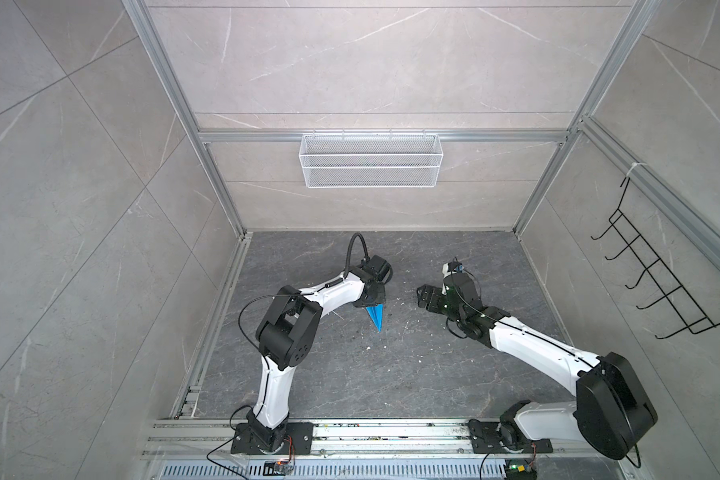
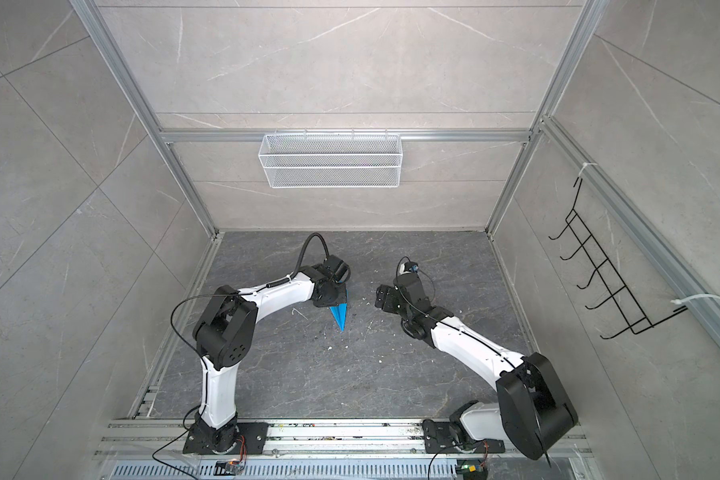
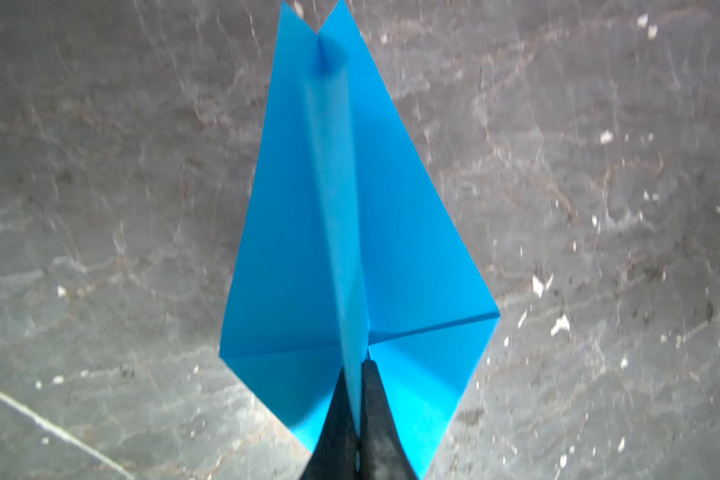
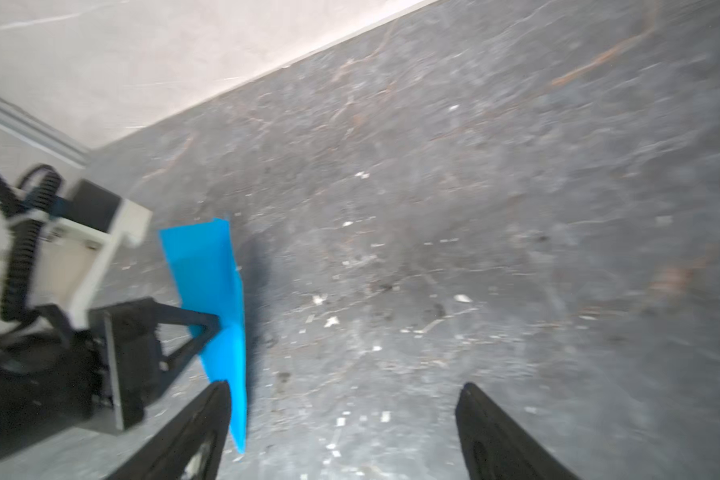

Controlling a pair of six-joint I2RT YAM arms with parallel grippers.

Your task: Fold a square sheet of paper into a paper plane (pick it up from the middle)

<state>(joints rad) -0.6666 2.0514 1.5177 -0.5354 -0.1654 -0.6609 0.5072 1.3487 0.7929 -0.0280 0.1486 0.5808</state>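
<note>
**Well, the left gripper has the paper plane; the right stands wide and empty**

Here the left gripper (image 1: 371,302) is pinched tight on the paper plane (image 1: 376,318), near the middle of the dark stone-look table (image 1: 350,374). From the left wrist camera the hold is plain: the two black fingers (image 3: 375,419) press together on the raised centre fold at the plane's broad end, and the bright blue wings spread to either side in a kite outline. The slim end points away from the gripper. In both top views that end slants down towards the near edge of the table. Whether its tip touches the surface I cannot tell.

The right gripper (image 1: 422,296) hangs higher over the table, its jaws spread far apart with nothing between them. It faces the plane across a clear gap of bare table. The right wrist picture is smeared, so one finger (image 4: 200,428) seems to overlap the plane's tip, but that looks like a matter of angle and not contact.

Small white flecks (image 1: 385,345) are scattered over the table around both arms. On the back wall a white wire basket (image 1: 371,160) hangs from the aluminium rail, and a black wire hook rack (image 1: 657,282) is fixed to the right wall.
</note>
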